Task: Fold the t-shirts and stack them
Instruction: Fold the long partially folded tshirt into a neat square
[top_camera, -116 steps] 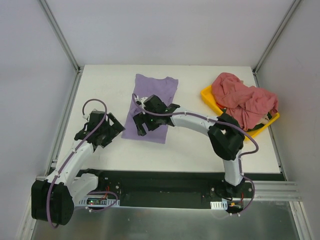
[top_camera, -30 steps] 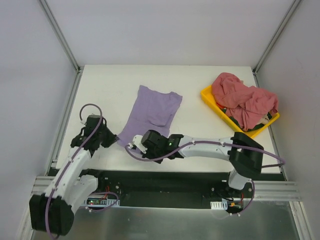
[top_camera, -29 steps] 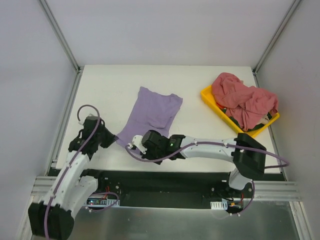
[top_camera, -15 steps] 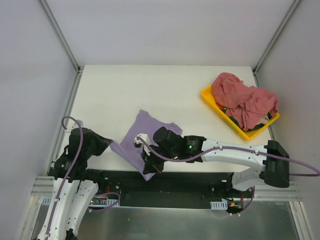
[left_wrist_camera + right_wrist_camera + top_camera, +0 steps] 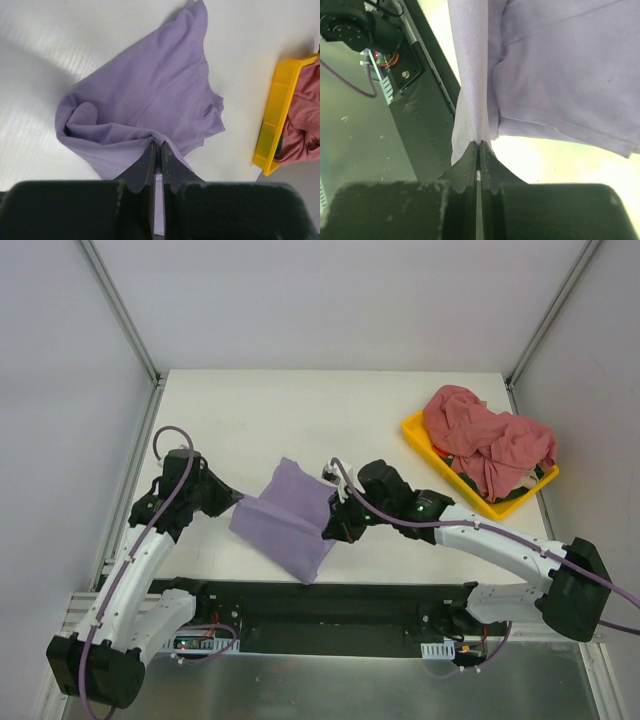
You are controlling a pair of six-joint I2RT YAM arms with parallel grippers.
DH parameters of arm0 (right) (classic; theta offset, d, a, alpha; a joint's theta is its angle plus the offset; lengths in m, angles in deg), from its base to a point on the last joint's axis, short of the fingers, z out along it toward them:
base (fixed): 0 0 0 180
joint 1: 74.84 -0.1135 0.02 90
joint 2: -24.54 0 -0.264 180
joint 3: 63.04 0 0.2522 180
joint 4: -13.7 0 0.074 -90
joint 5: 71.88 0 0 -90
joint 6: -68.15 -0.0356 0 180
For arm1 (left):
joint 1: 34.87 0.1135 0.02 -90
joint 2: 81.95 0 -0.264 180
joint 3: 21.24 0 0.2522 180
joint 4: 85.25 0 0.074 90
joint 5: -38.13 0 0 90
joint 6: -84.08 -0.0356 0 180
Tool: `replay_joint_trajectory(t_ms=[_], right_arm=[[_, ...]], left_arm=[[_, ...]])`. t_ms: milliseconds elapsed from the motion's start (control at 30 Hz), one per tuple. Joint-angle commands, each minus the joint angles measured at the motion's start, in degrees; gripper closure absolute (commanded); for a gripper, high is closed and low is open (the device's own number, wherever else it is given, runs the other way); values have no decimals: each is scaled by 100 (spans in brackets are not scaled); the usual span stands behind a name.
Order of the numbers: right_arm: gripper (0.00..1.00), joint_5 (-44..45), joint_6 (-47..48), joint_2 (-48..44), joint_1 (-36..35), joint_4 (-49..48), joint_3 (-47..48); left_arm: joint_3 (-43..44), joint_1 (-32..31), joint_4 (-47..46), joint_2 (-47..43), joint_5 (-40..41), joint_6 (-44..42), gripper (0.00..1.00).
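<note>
The lavender t-shirt point(image 5: 290, 517) is held up between my grippers near the table's front edge, folded over on itself, with one end hanging by the edge. My left gripper point(image 5: 235, 502) is shut on its left edge; the left wrist view shows the cloth point(image 5: 145, 105) pinched at the fingertips point(image 5: 158, 145). My right gripper point(image 5: 330, 530) is shut on the shirt's right edge, and the right wrist view shows a strip of the fabric point(image 5: 472, 75) rising from the closed jaws point(image 5: 478, 145). The pink-red t-shirts point(image 5: 485, 440) are heaped in the yellow tray point(image 5: 420, 440) at the right.
The yellow tray point(image 5: 272, 120) also shows at the right of the left wrist view. A black base plate with wiring point(image 5: 330, 615) runs along the near table edge. Grey walls and metal posts point(image 5: 120, 310) enclose the table.
Both grippers have lifted the lavender t-shirt near the front edge. The right arm swung rightward and away. The shirt is now folded over itself.
</note>
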Motion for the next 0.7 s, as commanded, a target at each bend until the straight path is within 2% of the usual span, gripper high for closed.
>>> replay_joint_trajectory(t_ms=[0,133,400,533,667], right_arm=[[99,-16,-23,-426,362,196,-160],[99,-77,39,-366,880,188,-143],[99,-182,390,284,1944,-75,-29],[99,-446,382,934,2234,-216,226],[99,-227,329,1322,2323,-234,349]], left_arm=[[522,-194,-1007,643,444,-12,100],[900,-529,-1175,1504,971,-3,100],[1621,-652,-1404,2972,1209,-161,100],[1955,-652,-1421,3562,1253,-275,100],[2350,-661,-1422,4203,1060,-547,100]])
